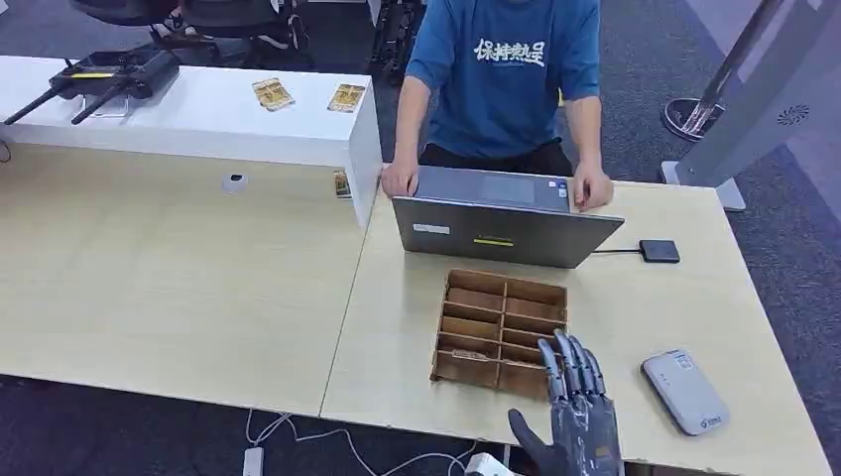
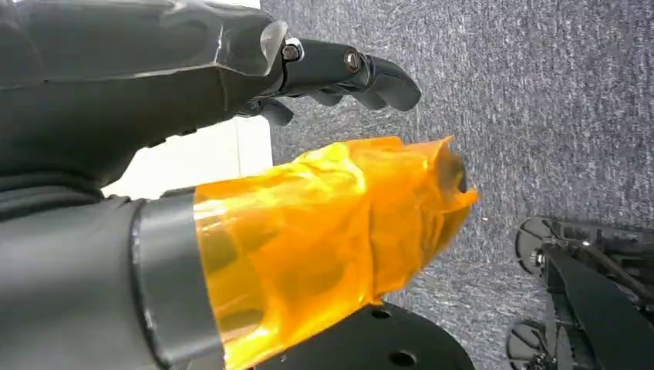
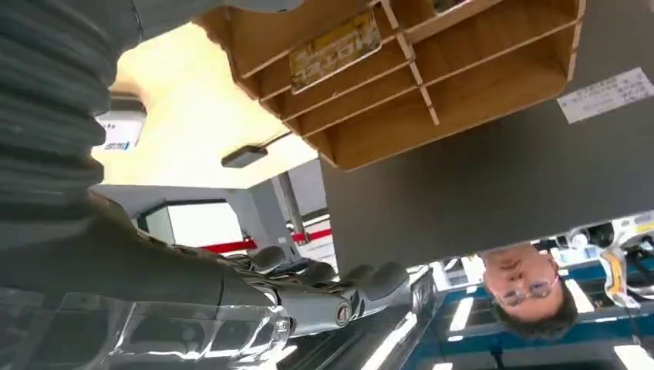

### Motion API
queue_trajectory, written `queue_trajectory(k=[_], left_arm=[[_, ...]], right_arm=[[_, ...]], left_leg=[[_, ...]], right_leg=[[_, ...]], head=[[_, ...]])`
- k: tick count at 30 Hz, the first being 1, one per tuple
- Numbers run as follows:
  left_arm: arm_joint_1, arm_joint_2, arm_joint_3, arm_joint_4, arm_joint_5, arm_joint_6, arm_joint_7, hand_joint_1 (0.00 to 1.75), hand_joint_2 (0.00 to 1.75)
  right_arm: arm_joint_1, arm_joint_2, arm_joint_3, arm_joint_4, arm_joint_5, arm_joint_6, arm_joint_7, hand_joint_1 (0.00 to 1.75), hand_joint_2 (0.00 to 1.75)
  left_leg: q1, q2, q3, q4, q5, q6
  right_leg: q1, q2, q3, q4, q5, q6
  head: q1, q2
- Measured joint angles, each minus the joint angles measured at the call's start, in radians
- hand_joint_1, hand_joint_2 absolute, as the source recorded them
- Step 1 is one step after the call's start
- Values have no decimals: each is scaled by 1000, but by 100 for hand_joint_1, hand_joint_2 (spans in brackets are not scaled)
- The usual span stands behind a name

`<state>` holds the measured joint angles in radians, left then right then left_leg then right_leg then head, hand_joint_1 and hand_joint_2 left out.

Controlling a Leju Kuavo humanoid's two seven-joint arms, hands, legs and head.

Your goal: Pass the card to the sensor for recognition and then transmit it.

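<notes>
At near edge of surface [image 1: 198, 288], right robot hand [image 1: 578, 407] is raised, fingers straight and apart, holding nothing; tips sit just over near right corner of wooden divider box [image 1: 501, 327]. Card [image 3: 335, 50] stands on edge, leaning, in one slot of the box, per right wrist view; which slot can't be told. Left robot hand [image 2: 339, 73] hangs over carpet, fingers loosely curled, nothing in them; thumb wrapped in orange film. Sensor [image 1: 684, 390], white flat unit, lies right of box, near robot hand. Laptop [image 1: 506, 228] behind box, person's hands on it. Est. stage: reach not yet made. Risks: slots narrow, card upright, so fingers may fail to grip its edge or push box toward laptop; box looks light, unfixed. Dropped card could land off surface.
</notes>
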<state>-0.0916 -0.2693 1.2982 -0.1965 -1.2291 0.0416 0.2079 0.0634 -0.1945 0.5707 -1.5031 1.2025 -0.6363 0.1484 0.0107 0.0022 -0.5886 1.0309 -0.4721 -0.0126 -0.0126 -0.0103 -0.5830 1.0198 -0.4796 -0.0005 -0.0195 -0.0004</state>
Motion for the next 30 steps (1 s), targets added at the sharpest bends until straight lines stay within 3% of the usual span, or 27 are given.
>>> queue_trajectory(k=[16,24,30], left_arm=[[0,0,-1,0,-10,-1,3,0,0],[0,1,-2,0,-11,-10,8,0,0],[0,3,-2,0,-13,-10,10,0,0]], right_arm=[[-74,52,2,104,-15,23,-1,0,175],[-99,54,12,123,177,43,94,0,175],[-116,53,25,128,217,75,127,0,175]], left_leg=[[0,0,0,0,0,0],[0,0,0,0,0,0],[0,0,0,0,0,0]], right_leg=[[0,0,0,0,0,0],[0,0,0,0,0,0],[0,0,0,0,0,0]], head=[[0,0],[0,0],[0,0]])
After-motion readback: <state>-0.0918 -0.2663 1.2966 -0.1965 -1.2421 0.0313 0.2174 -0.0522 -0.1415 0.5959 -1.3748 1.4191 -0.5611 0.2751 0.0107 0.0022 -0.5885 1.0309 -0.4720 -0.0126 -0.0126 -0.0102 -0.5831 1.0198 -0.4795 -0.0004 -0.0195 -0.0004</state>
